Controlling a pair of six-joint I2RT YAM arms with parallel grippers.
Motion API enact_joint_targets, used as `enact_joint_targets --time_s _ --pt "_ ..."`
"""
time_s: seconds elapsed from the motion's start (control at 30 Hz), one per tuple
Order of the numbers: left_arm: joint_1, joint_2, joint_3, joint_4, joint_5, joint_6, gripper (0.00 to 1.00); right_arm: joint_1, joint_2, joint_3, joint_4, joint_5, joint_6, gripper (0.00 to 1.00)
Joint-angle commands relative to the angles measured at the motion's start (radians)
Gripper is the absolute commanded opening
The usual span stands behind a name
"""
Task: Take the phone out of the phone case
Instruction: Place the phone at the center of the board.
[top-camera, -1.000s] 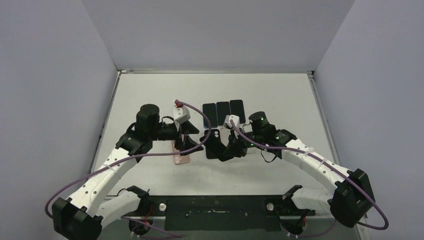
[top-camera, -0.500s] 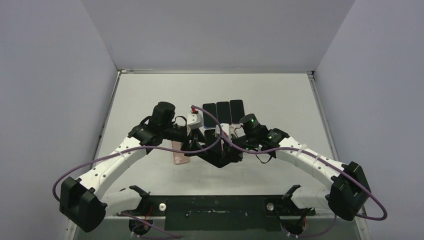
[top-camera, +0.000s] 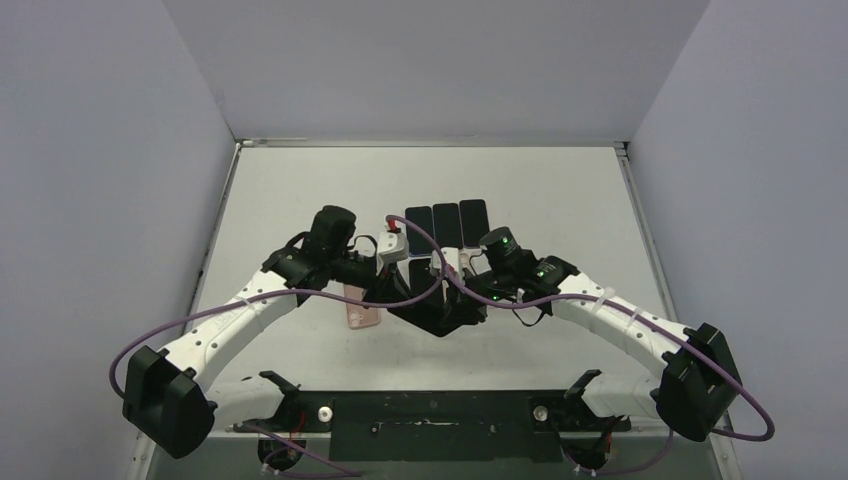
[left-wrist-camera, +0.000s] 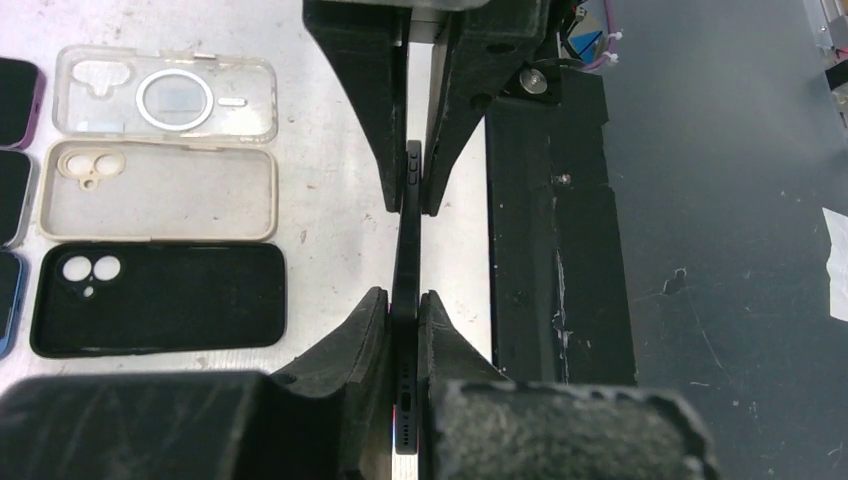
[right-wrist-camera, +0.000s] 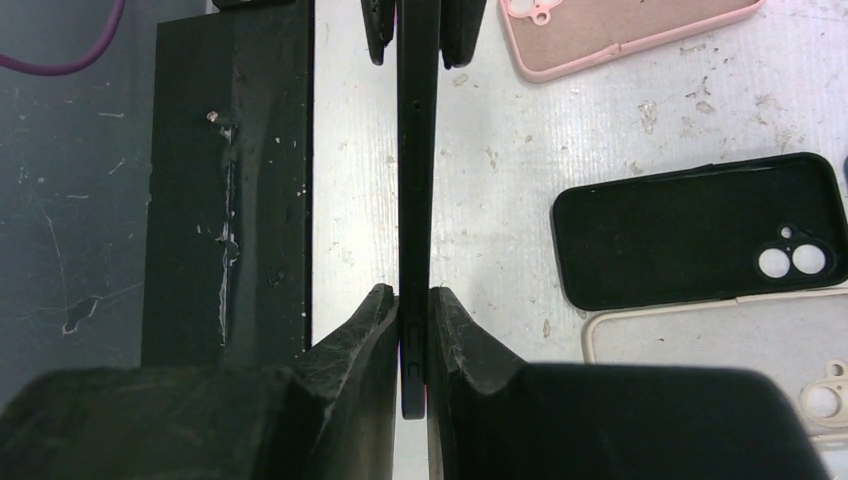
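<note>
- While the phone (left-wrist-camera: 406, 250) hangs edge-on over the middle of the tabletop (top-camera: 560, 200), toward its near edge, you have it caught at both ends. The dark phone case (right-wrist-camera: 417, 150) appears to be off it, though this is hard to read from this angle.
- Your left gripper (left-wrist-camera: 403, 298) is pinching one end across the flat faces.
- Your right gripper (right-wrist-camera: 411, 293) is pinching the opposite end the same way.
- Two opposed holds probably let one arm pass the phone to the other. With both clamping the faces, though, the right one likely needs to let go.
- Below lie an empty black case (left-wrist-camera: 160, 298), a beige case (left-wrist-camera: 160, 190) and a clear case (left-wrist-camera: 165, 93), side by side. A pink case (top-camera: 362, 315) sits leftward, seemingly parked clear of the work.
</note>
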Motion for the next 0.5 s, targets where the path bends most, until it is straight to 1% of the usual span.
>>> enact_joint_targets --time_s 0.0,0.07,0.13,0.17,0.23,0.27,0.3,0.43,0.47 --pt "-0.011 0.003 0.047 -0.011 0.03 -0.001 0.0 -0.001 -0.03 0.043 0.063 -0.03 -0.012 0.03" --pt "-0.009 -0.016 0.041 -0.005 0.008 -0.014 0.0 -0.007 -0.042 0.03 0.073 -0.021 -0.004 0.18" --pt "-0.004 -0.042 0.02 0.034 -0.034 -0.055 0.0 -0.021 -0.07 0.007 0.1 -0.008 0.014 0.39" --pt "0.003 -0.054 0.004 0.075 -0.052 -0.085 0.0 -0.03 -0.09 -0.006 0.115 0.008 0.021 0.47" --pt "0.025 -0.084 -0.031 0.135 -0.089 -0.152 0.0 -0.05 -0.143 -0.039 0.156 0.053 0.044 0.57" --pt "0.042 -0.097 -0.05 0.172 -0.107 -0.192 0.0 -0.056 -0.17 -0.055 0.187 0.08 0.066 0.64" --pt "0.062 -0.111 -0.07 0.212 -0.127 -0.244 0.0 -0.06 -0.2 -0.073 0.217 0.104 0.086 0.69" --pt "0.178 -0.178 -0.203 0.465 -0.202 -0.546 0.0 -0.071 -0.331 -0.154 0.36 0.225 0.183 0.86" --pt "0.2 -0.196 -0.241 0.538 -0.232 -0.65 0.0 -0.074 -0.361 -0.183 0.4 0.26 0.209 0.9"
